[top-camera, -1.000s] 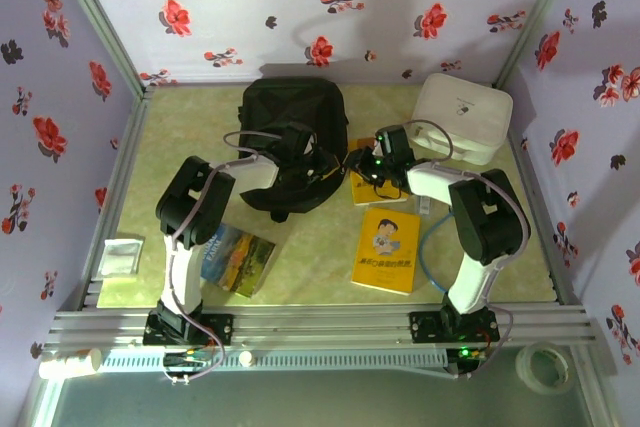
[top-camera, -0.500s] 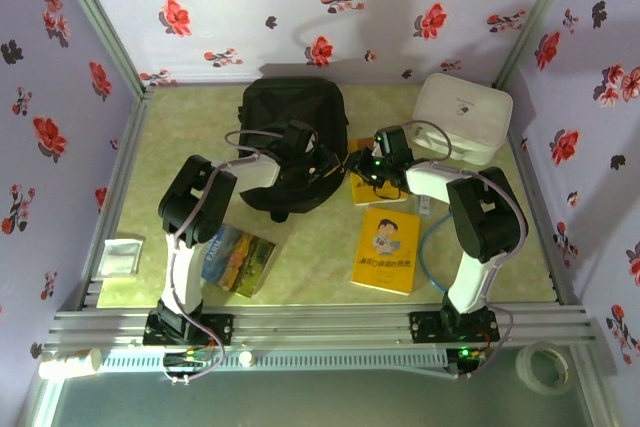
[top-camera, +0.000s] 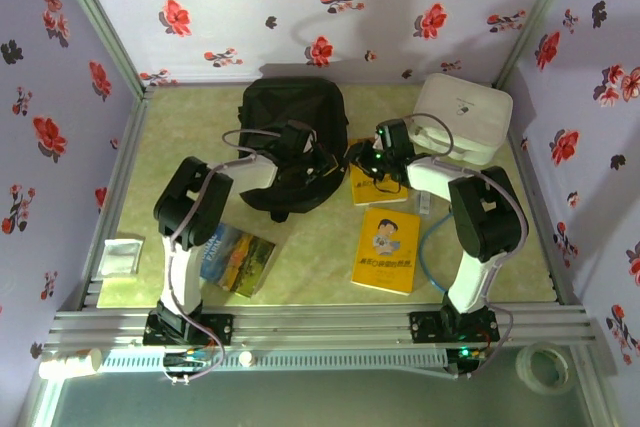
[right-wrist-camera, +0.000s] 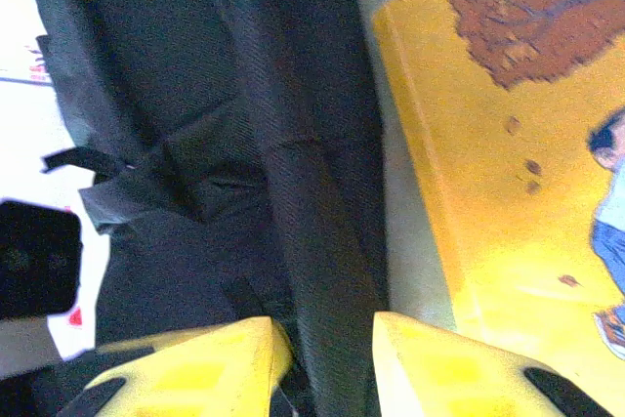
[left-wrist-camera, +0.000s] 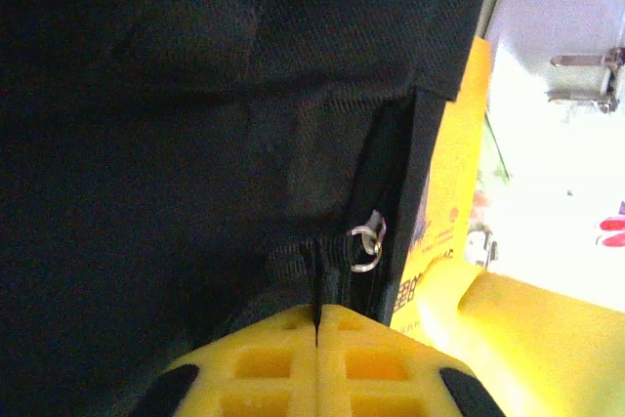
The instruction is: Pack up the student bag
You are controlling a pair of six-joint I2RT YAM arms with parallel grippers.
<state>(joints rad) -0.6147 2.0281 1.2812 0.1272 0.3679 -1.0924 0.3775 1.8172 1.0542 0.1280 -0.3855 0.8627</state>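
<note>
Two claws sit at the right side of the student bag (top-camera: pixel 290 112), which lies at the back middle of the bench (top-camera: pixel 310 237), close to the far wall. The left claw (left-wrist-camera: pixel 315 312) is clenched. Its yellow pads press together on a thin black pull tab (left-wrist-camera: pixel 314 280), just beside a small metal ring (left-wrist-camera: pixel 366 239) on the bag's zipper line. The right claw (right-wrist-camera: pixel 327 339) has a raised fold of the bag's black fabric between its parted fingers, at the edge just beside a yellow book (right-wrist-camera: pixel 508 144). A second yellow book (top-camera: pixel 388 249) lies nearer the arms on the right. A colourful book (top-camera: pixel 238 259) lies at the left front, well apart from the bag. A white zip case (top-camera: pixel 462 115) sits in the far right corner.
</note>
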